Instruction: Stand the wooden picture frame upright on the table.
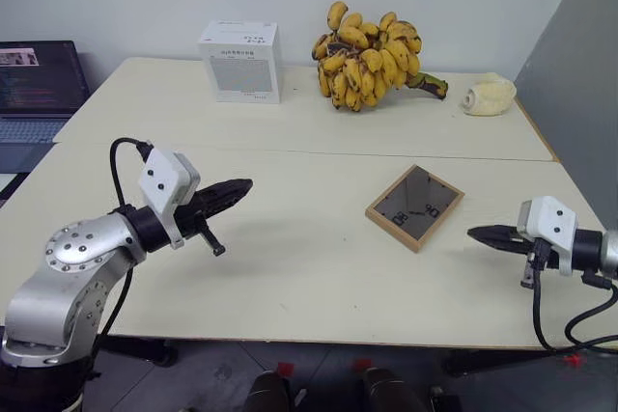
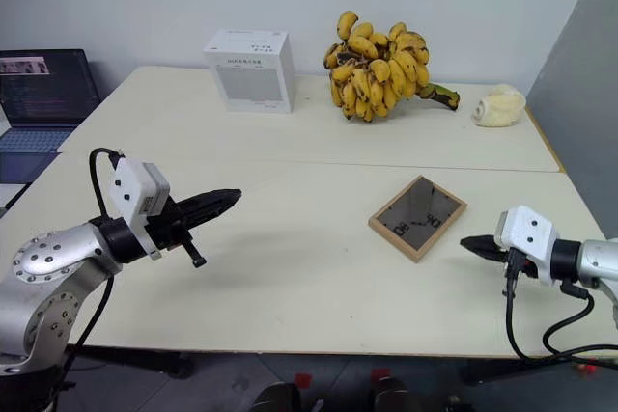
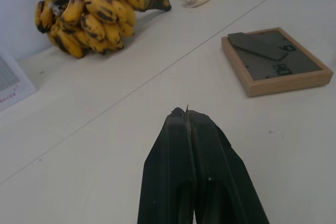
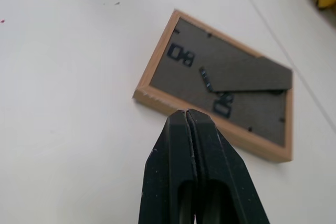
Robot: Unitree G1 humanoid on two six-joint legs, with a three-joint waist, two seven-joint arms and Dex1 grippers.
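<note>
While both pincers hover closed, the wooden picture frame [image 1: 414, 206] lies face-down nearer the right pincer [image 1: 475, 233].

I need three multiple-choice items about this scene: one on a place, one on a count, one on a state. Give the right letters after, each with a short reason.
1. Where does the wooden picture frame lie?
A. Against the white box
B. On the table's near half, before the seam
C. Under the bananas

2. How many white boxes stand on the table?
A. One
B. Two
C. Three

3. How is the frame now?
A. Upright on its stand
B. Held in a gripper
C. Flat, grey back up

Answers:
1 B: the frame lies nearer than the seam, far from the white box and the bananas.
2 A: a single box stands there.
3 C: the grey back faces up; the left gripper and the right gripper are shut, apart from it.
</note>
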